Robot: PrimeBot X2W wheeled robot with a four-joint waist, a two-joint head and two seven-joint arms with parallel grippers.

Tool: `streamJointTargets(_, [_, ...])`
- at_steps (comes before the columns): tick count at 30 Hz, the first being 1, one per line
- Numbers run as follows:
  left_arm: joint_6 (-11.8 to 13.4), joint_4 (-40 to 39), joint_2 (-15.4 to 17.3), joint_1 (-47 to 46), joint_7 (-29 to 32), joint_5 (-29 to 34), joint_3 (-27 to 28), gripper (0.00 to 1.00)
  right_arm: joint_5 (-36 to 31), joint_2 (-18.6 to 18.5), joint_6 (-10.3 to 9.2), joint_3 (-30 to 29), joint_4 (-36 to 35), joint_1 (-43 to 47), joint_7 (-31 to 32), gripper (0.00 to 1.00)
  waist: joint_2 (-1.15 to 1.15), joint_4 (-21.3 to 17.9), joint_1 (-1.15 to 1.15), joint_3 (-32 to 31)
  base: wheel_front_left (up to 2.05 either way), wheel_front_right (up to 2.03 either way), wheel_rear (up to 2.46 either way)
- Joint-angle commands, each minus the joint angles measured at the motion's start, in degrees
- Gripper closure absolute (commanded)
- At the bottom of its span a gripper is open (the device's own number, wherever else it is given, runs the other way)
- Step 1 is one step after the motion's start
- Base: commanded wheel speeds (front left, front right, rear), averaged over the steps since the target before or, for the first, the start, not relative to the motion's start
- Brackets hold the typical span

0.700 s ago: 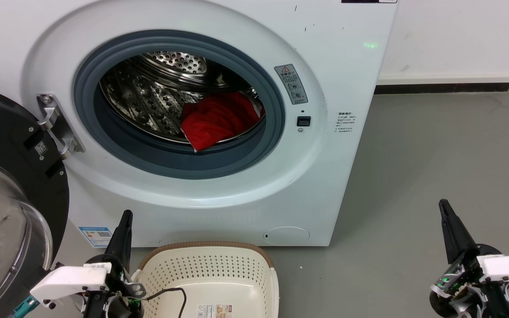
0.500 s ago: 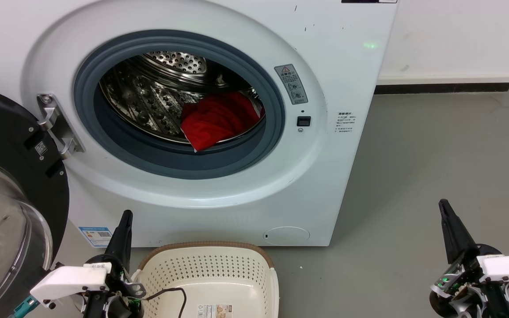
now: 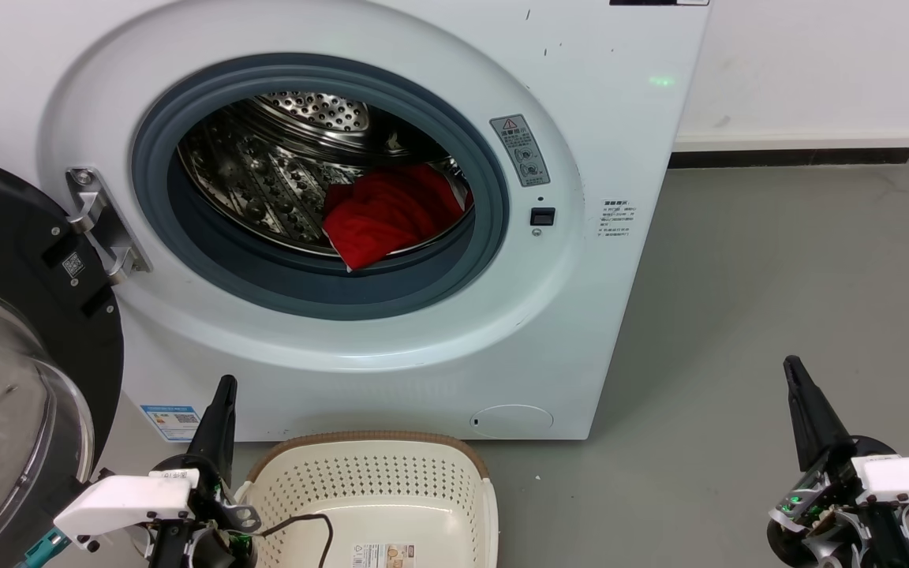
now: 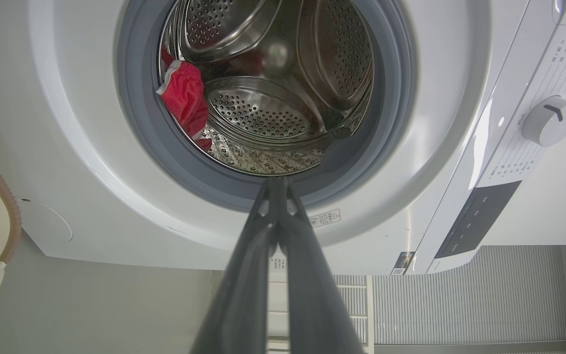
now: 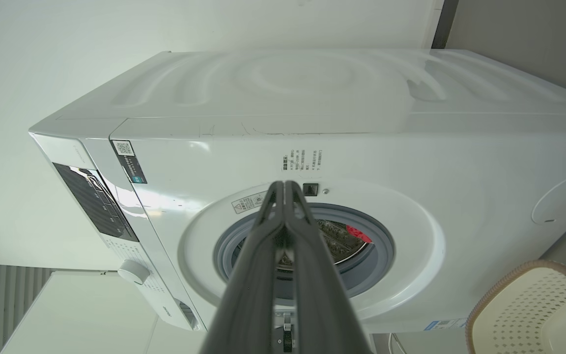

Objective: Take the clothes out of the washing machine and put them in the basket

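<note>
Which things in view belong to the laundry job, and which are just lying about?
Job: clothes, washing machine, basket, left gripper, right gripper.
Just there: grey floor, white wall, skirting board.

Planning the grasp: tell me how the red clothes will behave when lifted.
The clothes lie crumpled, so probably floppy, draping from one pinch. Small against the drum, likely light. A corner reaches the seal and might drag.

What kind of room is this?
Most likely a laundry room or laundry corner: a big white washing machine, red clothes lying in its steel drum, and a perforated basket in front.
</note>
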Motion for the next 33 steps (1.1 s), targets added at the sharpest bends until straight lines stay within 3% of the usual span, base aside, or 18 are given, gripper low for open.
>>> streamJointTargets(1, [-0.15, 0.03, -0.04, -0.54, 0.08, 0.1, 0.08, 1.0, -0.26, 0.14, -0.02, 0.02, 0.08, -0.7, 0.01, 1.0, 0.0, 0.0, 0.0, 0.0, 0.0, 0.0, 0.0])
streamJointTargets(7, [-0.15, 0.03, -0.04, -0.54, 0.08, 0.1, 0.08, 1.0, -0.25, 0.14, -0.02, 0.02, 0.08, -0.7, 0.01, 1.0, 0.0, 0.0, 0.0, 0.0, 0.0, 0.0, 0.0])
streamJointTargets(8, [0.0, 0.0, 0.0, 0.0, -0.01, 0.0, 0.0, 0.0, 0.0, 0.0, 0.0, 0.0, 0.0, 0.0, -0.01, 0.0, 0.0, 0.0, 0.0, 0.0, 0.0, 0.0, 0.0])
streamJointTargets(14, [0.02, 0.56, -0.2, 1.47, -0.91, 0.51, -0.34, 0.0, -0.56, 0.07, -0.01, 0.27, 0.97, 1.43, -0.86, 0.0, 0.0, 0.01, 0.0, 0.02, 0.0, 0.0, 0.0])
streamJointTargets(19, [0.02, -0.84, -0.18, 1.92, -2.37, 4.53, -0.11, 0.0, -3.77, 0.06, -0.01, 0.17, 0.03, 1.99, -2.34, 0.0, 0.0, 0.01, 0.0, 0.08, 0.0, 0.0, 0.0])
streamJointTargets(33, [2.58, -6.52, -0.14, 2.83, -6.04, 23.67, -2.09, 0.0, -23.48, 0.05, -0.01, 1.02, -6.02, 3.41, -6.01, 0.0, 0.0, -0.08, 0.0, 0.51, 0.0, 0.0, 0.0])
